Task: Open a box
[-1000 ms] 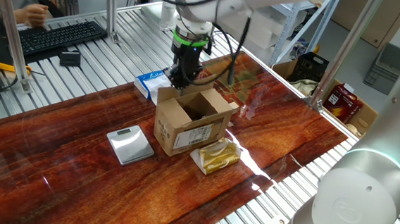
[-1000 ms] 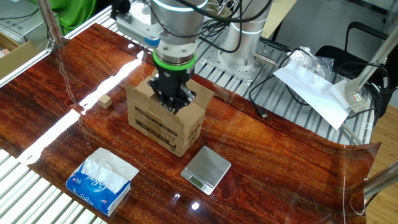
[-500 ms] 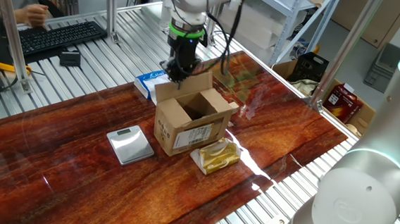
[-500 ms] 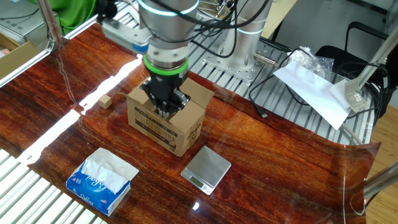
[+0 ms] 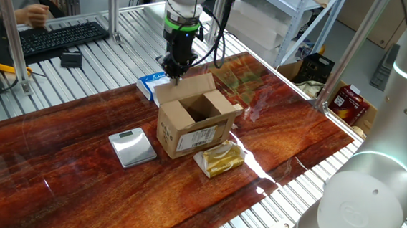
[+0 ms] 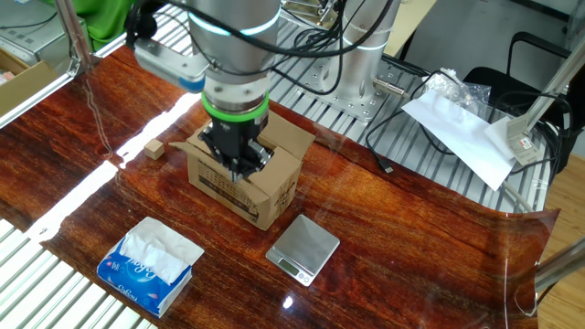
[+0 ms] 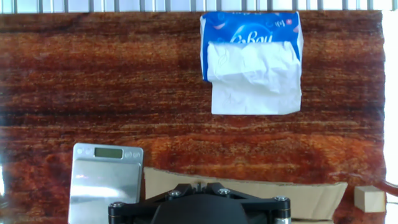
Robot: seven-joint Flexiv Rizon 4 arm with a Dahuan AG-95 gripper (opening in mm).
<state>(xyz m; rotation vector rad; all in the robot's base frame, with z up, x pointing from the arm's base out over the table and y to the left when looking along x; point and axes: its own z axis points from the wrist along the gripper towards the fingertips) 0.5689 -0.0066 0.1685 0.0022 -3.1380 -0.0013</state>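
I have the box (image 5: 195,122) near the middle of the frame in one fixed view, sitting on the wooden table (image 5: 64,181) with its top already gaping and the dark inside showing; the white label faces the lower edge of the picture. My gripper (image 5: 174,67) hangs over the flap on the far, upper-left side of the box, which is folded outward. In the other fixed view the gripper (image 6: 234,161) hangs over the near edge of the box's top, and I cannot tell from any picture how far apart the fingers are or whether they pinch the flap (the hand view shows only the black underside of the hand and a strip of cardboard at the bottom edge). My worry is the light box itself: if I press or drag on that flap, I judge the whole box could slide or tip toward the small scale (image 5: 132,146) at its left or the yellow packet (image 5: 221,159) just below it. The blue tissue pack (image 5: 152,83) lies just beyond the flap, so a sweep outward could also catch it.
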